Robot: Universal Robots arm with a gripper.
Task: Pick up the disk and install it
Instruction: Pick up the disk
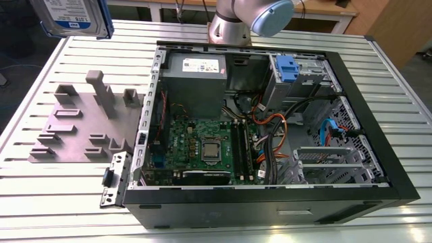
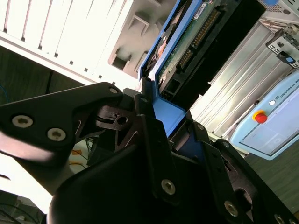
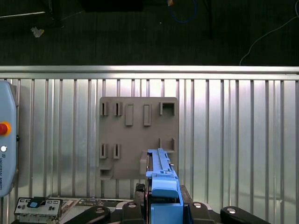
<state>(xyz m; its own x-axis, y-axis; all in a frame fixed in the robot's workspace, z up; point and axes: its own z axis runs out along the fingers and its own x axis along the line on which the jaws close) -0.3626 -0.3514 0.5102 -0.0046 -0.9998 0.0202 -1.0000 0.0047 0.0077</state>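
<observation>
Exterior view. The disk [image 1: 71, 17] is up in the air, clear of the table [image 1: 68, 202], and shows against the table's far corner on the exterior view's left. Its white-and-blue label faces the camera and a blue side rail [image 1: 106, 20] runs down one edge. The arm [image 1: 233, 25] rises from the far edge of the table. The open computer case [image 1: 256, 207] lies on its side across the middle of the table. Inside it are a green motherboard [image 1: 202, 147], a grey metal box [image 1: 196, 81] with a white sticker, and a lone blue clip [image 1: 286, 68] in the bay toward the far edge. A grey slotted fixture [image 1: 81, 126] sits on the table just beside the case, on the exterior view's left.

Second wrist view. The gripper [image 2: 168, 121] has its jaws pinched on the disk. One black finger [image 2: 149, 130] presses against a blue rail, with the other on the opposite side. The drive's green circuit board [image 2: 187, 44] and connector row face this camera. A pale-blue pendant [image 2: 275, 126] with a red button [image 2: 260, 117] lies off to one side.

First wrist view. Looking straight down, the disk shows edge-on, blue rail uppermost, between the jaws. It hangs over the fixture's near edge. The fixture lies flat on the ribbed table, and dark floor shows beyond the table's edge.
</observation>
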